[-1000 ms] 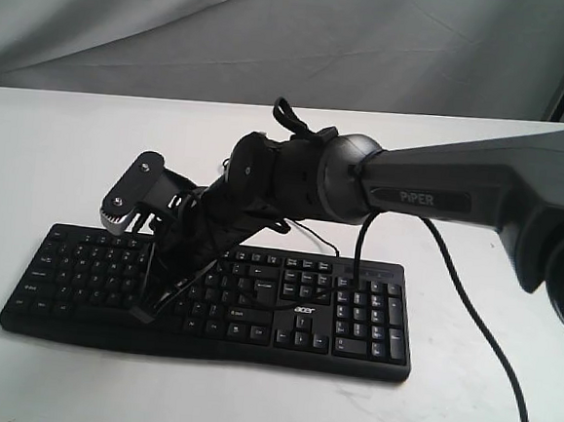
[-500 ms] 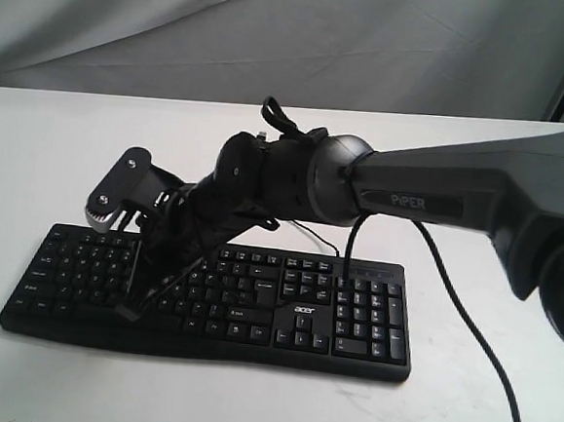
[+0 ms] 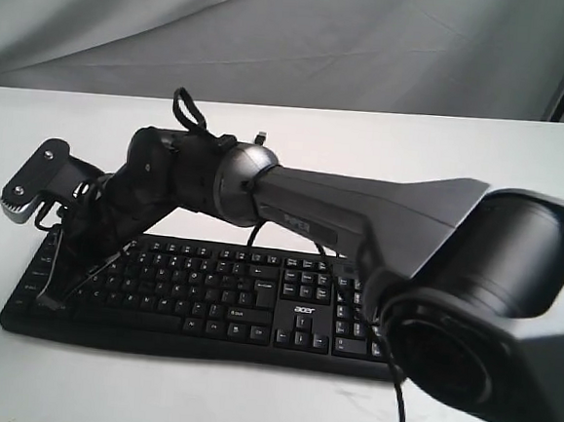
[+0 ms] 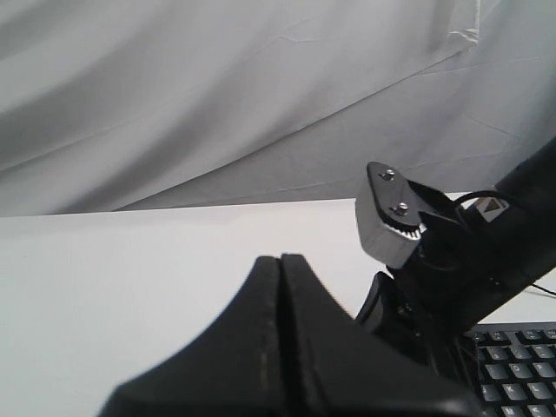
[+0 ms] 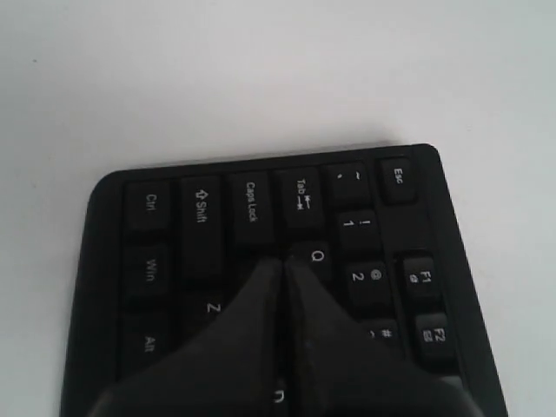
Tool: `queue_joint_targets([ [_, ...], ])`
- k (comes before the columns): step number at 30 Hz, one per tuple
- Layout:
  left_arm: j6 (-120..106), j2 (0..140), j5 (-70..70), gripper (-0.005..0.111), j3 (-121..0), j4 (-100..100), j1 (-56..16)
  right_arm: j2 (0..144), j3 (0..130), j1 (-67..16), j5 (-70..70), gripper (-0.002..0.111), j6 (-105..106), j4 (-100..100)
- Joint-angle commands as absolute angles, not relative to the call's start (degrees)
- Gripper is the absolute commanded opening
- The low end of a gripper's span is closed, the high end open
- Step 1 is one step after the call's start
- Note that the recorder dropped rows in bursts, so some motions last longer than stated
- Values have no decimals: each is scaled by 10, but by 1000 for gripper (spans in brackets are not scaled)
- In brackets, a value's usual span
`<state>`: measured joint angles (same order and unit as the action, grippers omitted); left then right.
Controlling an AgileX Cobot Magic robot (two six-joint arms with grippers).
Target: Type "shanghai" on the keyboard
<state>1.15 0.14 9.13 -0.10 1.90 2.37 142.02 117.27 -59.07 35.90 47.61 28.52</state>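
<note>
Keyboard (image 3: 235, 310) was found flat on white table (image 3: 443, 155). Right gripper (image 5: 282, 265) was pinched closed, tips set over keyboard's left end by Q key (image 5: 317, 256) and Caps Lock (image 5: 252, 204). Left gripper (image 4: 280, 261) was likewise closed. Risk: a neighbouring key could be struck if the press is off-centre.

Light even and diffuse, no glare. Faint soft shadow along the keyboard (image 3: 255, 312) front edge on the white counter (image 3: 463, 147). Wrist views: left gripper (image 4: 280, 259) and right gripper (image 5: 282, 261) blurred up close, key legends (image 5: 317, 255) slightly soft. Exterior: nearest arm joint (image 3: 489, 306) defocused.
</note>
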Motion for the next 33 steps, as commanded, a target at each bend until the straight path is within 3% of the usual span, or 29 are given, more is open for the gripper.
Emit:
queue_joint_targets([
  [1,13,0,88,0,0,19,20,1444,1224,-599,380,0,443,245],
  [33,13,0,88,0,0,19,20,1462,1228,-612,341,0,460,256],
])
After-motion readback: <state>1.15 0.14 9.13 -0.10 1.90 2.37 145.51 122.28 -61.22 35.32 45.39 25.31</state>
